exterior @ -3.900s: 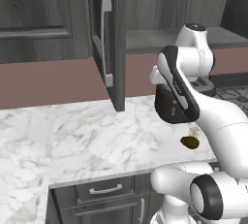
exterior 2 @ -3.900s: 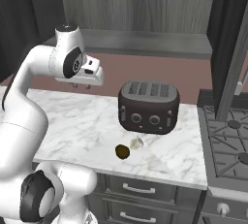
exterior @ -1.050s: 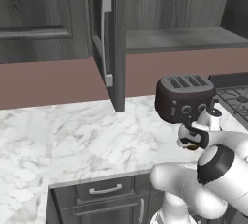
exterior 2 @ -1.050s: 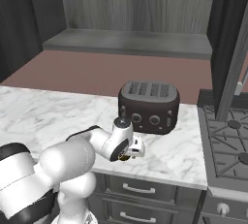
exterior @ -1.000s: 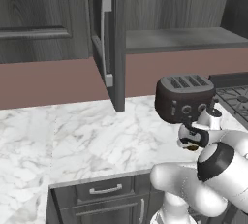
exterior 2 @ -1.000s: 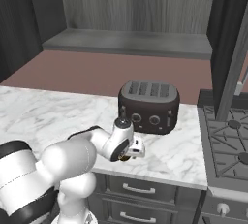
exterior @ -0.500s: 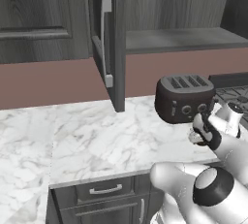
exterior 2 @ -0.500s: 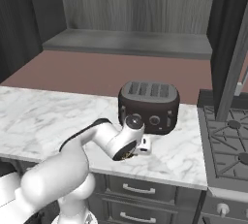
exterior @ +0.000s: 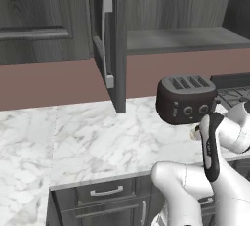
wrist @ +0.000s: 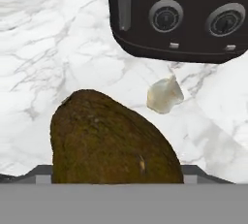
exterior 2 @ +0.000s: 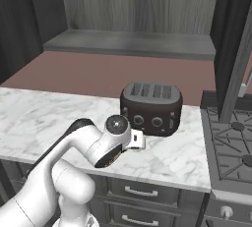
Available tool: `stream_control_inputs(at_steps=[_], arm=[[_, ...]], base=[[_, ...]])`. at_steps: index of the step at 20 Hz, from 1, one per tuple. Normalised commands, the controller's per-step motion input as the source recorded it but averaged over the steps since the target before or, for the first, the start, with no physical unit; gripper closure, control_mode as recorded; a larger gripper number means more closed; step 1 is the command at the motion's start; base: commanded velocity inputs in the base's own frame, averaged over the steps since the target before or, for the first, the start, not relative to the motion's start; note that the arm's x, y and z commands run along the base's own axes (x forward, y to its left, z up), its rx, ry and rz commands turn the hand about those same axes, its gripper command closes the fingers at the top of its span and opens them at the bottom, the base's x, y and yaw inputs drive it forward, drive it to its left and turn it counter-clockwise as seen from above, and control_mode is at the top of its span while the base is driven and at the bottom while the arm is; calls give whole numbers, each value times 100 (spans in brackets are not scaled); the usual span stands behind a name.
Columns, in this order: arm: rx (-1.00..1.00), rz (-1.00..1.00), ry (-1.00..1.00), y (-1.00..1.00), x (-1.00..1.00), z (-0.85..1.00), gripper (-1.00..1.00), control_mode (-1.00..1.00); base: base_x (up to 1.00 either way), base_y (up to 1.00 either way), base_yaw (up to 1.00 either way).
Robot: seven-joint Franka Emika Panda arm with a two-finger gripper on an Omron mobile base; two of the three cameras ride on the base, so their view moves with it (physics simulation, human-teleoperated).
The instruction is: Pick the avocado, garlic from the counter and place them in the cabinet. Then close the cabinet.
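Note:
The avocado (wrist: 111,140) is dark brown-olive and looms large at the bottom of the hand view, with my gripper (wrist: 116,172) shut on it from both sides. Beyond it the small pale garlic (wrist: 164,94) lies on the white marble counter (wrist: 58,39), just in front of the black toaster (wrist: 179,14). In the right base view my gripper (exterior 2: 134,141) is low over the counter (exterior 2: 44,118) in front of the toaster (exterior 2: 151,102), and the arm hides the avocado. The cabinet (exterior: 180,39) above stands open, showing its grey shelf.
The open cabinet door (exterior: 110,39) juts out over the counter, left of the toaster (exterior: 185,98). A second open door (exterior 2: 236,49) hangs at the right above a gas stove (exterior 2: 231,137). Dark drawers with silver handles run below the counter's edge.
The jaws have narrowed from wide open onto the avocado. The arm's elbow has swung while the hand stayed low in front of the toaster.

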Motion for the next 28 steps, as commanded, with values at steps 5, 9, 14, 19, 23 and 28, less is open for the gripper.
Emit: stream_control_inputs(at_steps=[5, 9, 14, 19, 23, 28], arm=[[0, -3, -17, 4, 58, 100, 100, -100], [0, -9, -36, 0, 60, 100, 100, -100], [0, -13, -35, 0, 64, 100, 100, -100], [1, -7, -3, 0, 37, 100, 100, -100], [2, -1, 4, 0, 2, 100, 100, -100], [3, 0, -1, 0, 0, 100, 100, -100]], base=[[0, 0, 0], [0, 0, 0], [0, 0, 0], [0, 0, 0], [0, 0, 0], [0, 0, 0]])
